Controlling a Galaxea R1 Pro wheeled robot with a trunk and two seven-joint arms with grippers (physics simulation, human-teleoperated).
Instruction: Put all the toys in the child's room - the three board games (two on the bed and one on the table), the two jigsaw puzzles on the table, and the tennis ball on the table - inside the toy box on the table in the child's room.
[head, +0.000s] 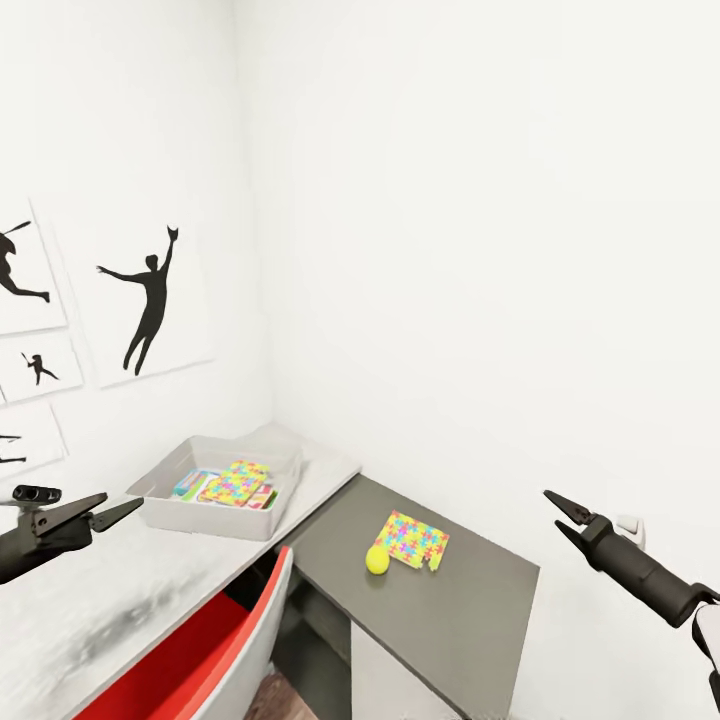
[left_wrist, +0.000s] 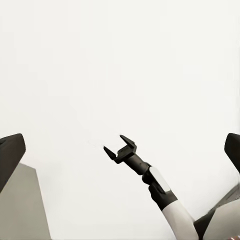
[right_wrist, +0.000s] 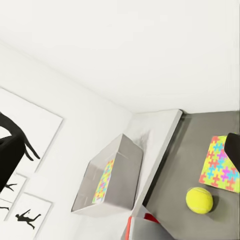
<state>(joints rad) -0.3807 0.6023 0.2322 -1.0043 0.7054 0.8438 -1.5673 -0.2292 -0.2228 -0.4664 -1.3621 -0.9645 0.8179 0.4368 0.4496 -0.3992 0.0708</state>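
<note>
The light grey toy box (head: 165, 508) (right_wrist: 127, 175) stands on the table (head: 90, 590) near the wall corner. A jigsaw puzzle (head: 234, 481) (right_wrist: 104, 181) lies inside it on top of colourful flat board games (head: 190, 486). A second jigsaw puzzle (head: 413, 539) (right_wrist: 220, 165) lies on the dark grey corner section (head: 450, 610), with the tennis ball (head: 377, 559) (right_wrist: 199, 200) close to its near edge. My left gripper (head: 123, 499) hovers open just left of the toy box. To the right of the corner section my right gripper (head: 551, 508) (left_wrist: 120, 146) hangs open in the air, holding nothing.
A red chair (head: 190, 655) is pushed under the table in front of the toy box. Black silhouette athlete pictures (head: 150, 300) hang on the left wall. White walls close in behind and to the right of the table.
</note>
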